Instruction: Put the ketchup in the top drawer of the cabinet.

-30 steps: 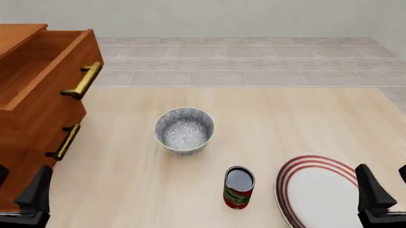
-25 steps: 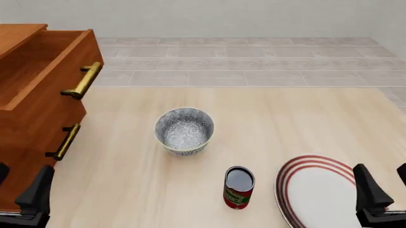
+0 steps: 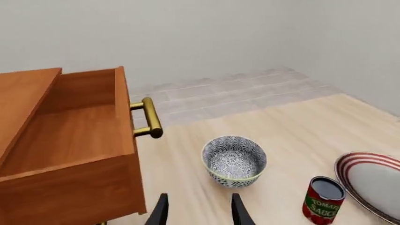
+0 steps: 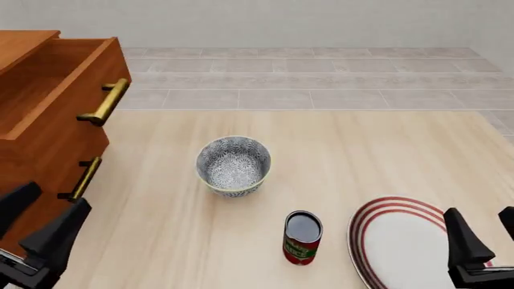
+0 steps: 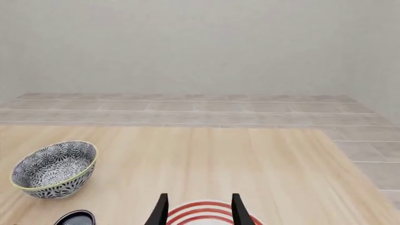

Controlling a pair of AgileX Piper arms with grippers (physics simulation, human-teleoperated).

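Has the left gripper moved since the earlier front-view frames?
Yes. The left gripper has shifted up and rightward, rotating, closer to the cabinet's lower handle.

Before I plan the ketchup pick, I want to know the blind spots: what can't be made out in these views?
- Top drawer floor: front view shows only part; its near wall and the frame edge hide the rest.
- Ketchup: right wrist view shows only its dark top, cut by the edge.
- Plate: cut off by the frame in every view.
- Cabinet below the second handle: out of frame.
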